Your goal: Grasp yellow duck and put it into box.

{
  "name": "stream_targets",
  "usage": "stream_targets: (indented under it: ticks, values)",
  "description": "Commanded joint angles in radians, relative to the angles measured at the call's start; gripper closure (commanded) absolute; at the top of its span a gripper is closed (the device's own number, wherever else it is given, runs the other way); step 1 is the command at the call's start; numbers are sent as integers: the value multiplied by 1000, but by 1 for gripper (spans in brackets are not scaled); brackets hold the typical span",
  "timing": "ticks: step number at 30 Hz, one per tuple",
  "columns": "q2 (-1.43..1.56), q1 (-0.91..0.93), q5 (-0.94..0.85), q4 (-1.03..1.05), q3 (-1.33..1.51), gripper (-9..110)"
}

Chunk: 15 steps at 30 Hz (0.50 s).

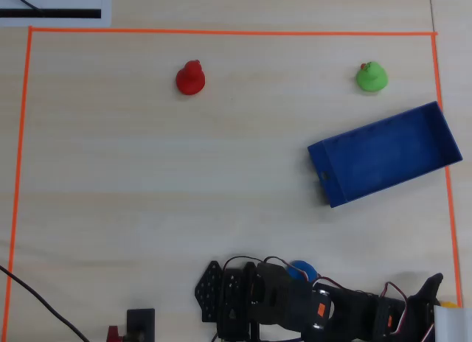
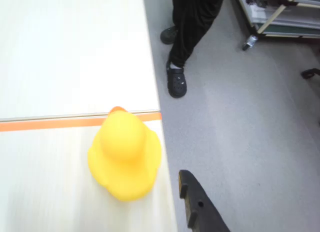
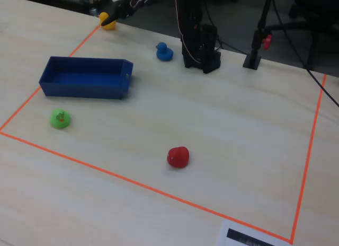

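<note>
The yellow duck (image 2: pixel 125 154) stands upright on the table just inside the orange tape line, close to the table's edge. It also shows at the far left corner in the fixed view (image 3: pixel 107 22). In that view my gripper (image 3: pixel 115 14) hovers just above and to the right of the duck. The wrist view shows only one black finger (image 2: pixel 197 207), right of the duck and clear of it. The gripper looks open and holds nothing. The dark-blue box (image 1: pixel 383 156) (image 3: pixel 85 79) lies empty, a short way from the duck. The overhead view shows only a small part of the duck.
A blue duck (image 3: pixel 164 51) sits beside the arm's base (image 3: pixel 200 50). Beyond the box are a green duck (image 1: pixel 371 77) and a red duck (image 1: pixel 190 78). Orange tape (image 2: pixel 50 123) borders the work area. The table edge (image 2: pixel 162 142) drops to the floor right of the duck.
</note>
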Motion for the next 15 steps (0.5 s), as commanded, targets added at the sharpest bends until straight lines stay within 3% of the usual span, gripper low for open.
stream_targets:
  ticks: [1,15]
  values:
    - [-40,-18,-3,-38,-104,44]
    - [-245,-15,-23,-67,-321,44]
